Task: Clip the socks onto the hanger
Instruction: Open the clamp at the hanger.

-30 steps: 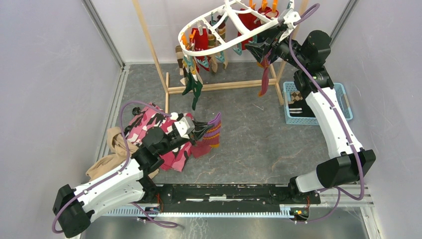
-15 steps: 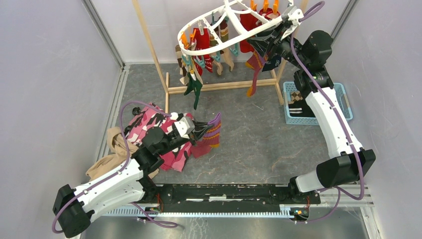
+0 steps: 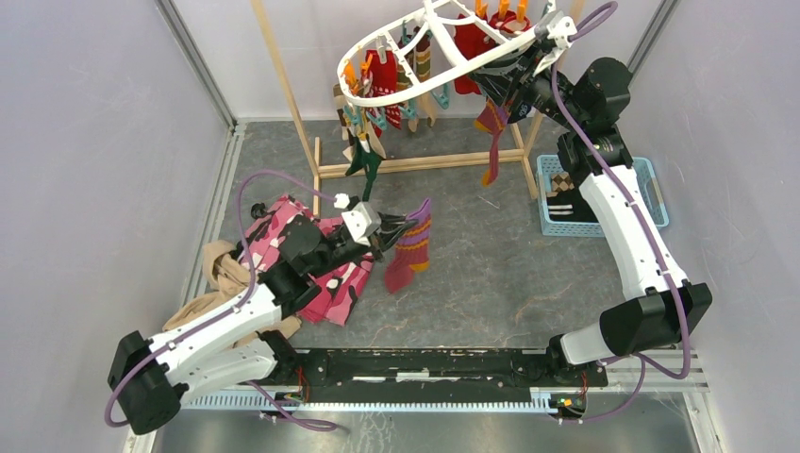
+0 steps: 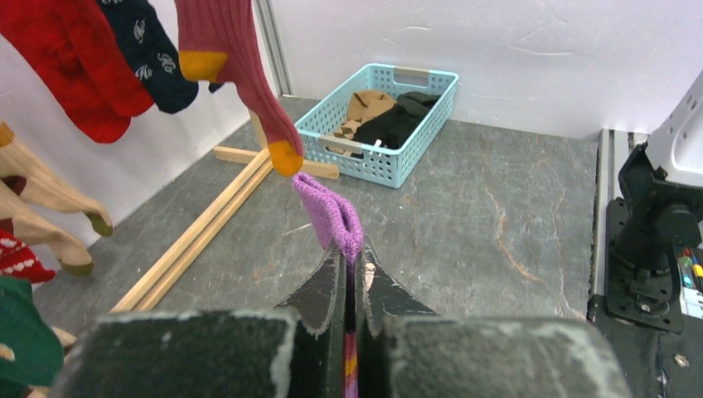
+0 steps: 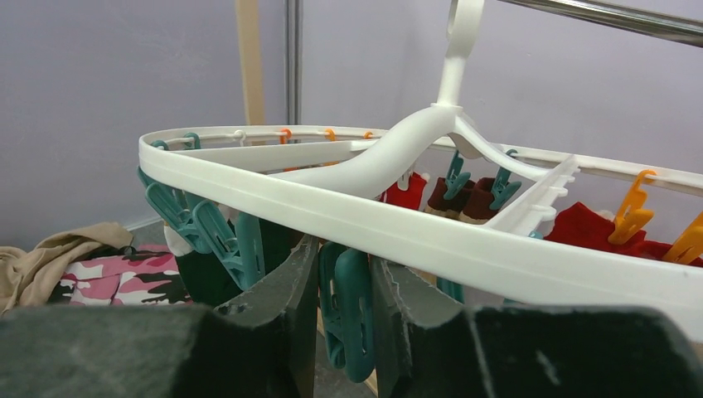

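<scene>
The white oval hanger (image 3: 396,92) hangs at the back with several socks clipped on it: red, tan, dark green (image 3: 363,162) and a maroon one with yellow toe (image 3: 492,142). My left gripper (image 3: 382,233) is shut on the cuff of a purple-maroon striped sock (image 3: 412,247), which hangs above the floor; the sock's purple cuff (image 4: 327,211) sticks out past the gripper (image 4: 352,253). My right gripper (image 3: 509,77) is under the hanger's right rim (image 5: 332,207). Its gripper (image 5: 344,257) is closed around a teal clip (image 5: 348,319).
A light wooden rack (image 3: 415,162) carries the hanger. A blue basket (image 3: 651,203) with dark and tan items stands at the right. A pink camouflage cloth (image 3: 278,231) and a tan cloth (image 3: 219,276) lie on the left under my left arm.
My left gripper has lifted the striped sock and moved it right and toward the rack. The hanging socks have swung slightly as my right gripper closed at the rim.
</scene>
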